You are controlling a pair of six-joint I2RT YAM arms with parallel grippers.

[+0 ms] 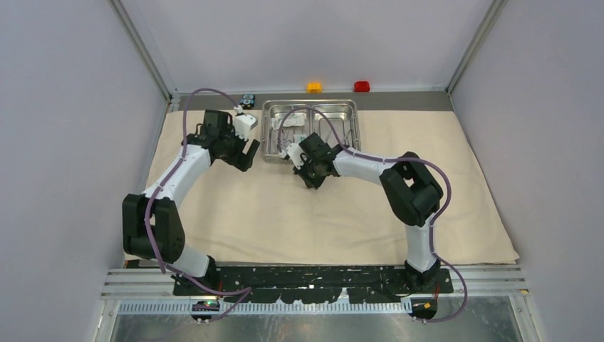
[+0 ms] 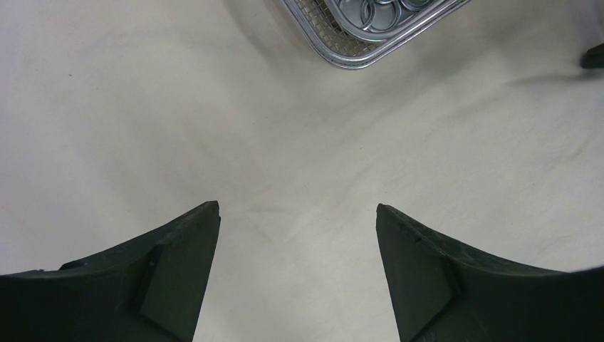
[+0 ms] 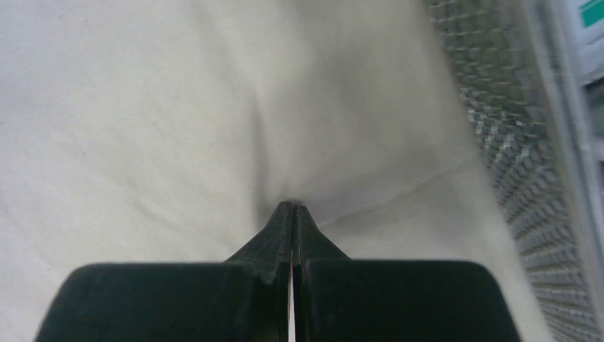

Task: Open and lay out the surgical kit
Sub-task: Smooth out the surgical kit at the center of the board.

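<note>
Pinching cloth wrap (image 1: 320, 214) (long axis left-right): right gripper (image 3: 293, 207).

I'm looking down into a closed, pale-walled cell.

I'm seeing a plain lilac-grey back wall (image 1: 306, 35) and two side walls (image 1: 71, 107) leaning in at slanted aluminium posts (image 1: 142, 50), with soft, even light falling across everything and throwing only faint shadows. A grey strip of table (image 1: 406, 100) is showing along the far edge, where an orange button (image 1: 314, 87) and a red button (image 1: 362, 86) are sitting near each other, a small black-and-blue block (image 1: 247, 99) lying further left. Ribbed aluminium rails (image 1: 491, 281) are running across the near edge, above a dull steel sheet (image 1: 320, 328).
</note>
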